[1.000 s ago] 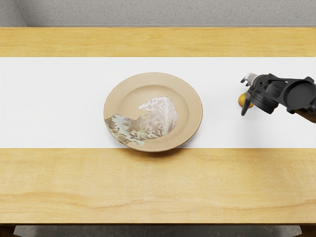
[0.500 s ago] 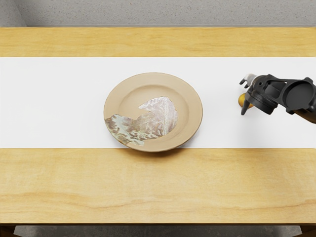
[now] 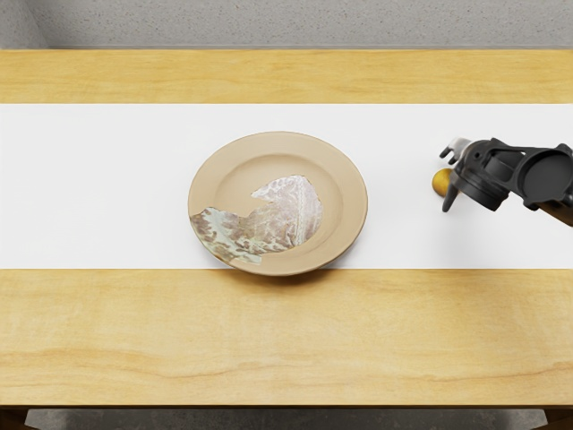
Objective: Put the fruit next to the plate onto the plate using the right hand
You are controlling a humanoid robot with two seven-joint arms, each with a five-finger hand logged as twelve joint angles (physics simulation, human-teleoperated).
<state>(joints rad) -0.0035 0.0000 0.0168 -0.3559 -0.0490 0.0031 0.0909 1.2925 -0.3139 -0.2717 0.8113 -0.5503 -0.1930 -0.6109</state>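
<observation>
One right hand [image 3: 483, 175] at fruit [image 3: 440, 182], plate [image 3: 269, 140] apart

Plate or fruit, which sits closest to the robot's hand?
The small orange fruit, partly hidden beside the right hand; the tan plate lies well apart at centre.

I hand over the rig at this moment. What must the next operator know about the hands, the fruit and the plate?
Right hand: over the white runner, right of the plate, at the fruit; grasp cannot be confirmed.
Left hand: not in view.
Fruit: on the runner, partly hidden by the hand, apart from the plate.
Done: approach only.
Left: grasp, carry, set on plate.
</observation>
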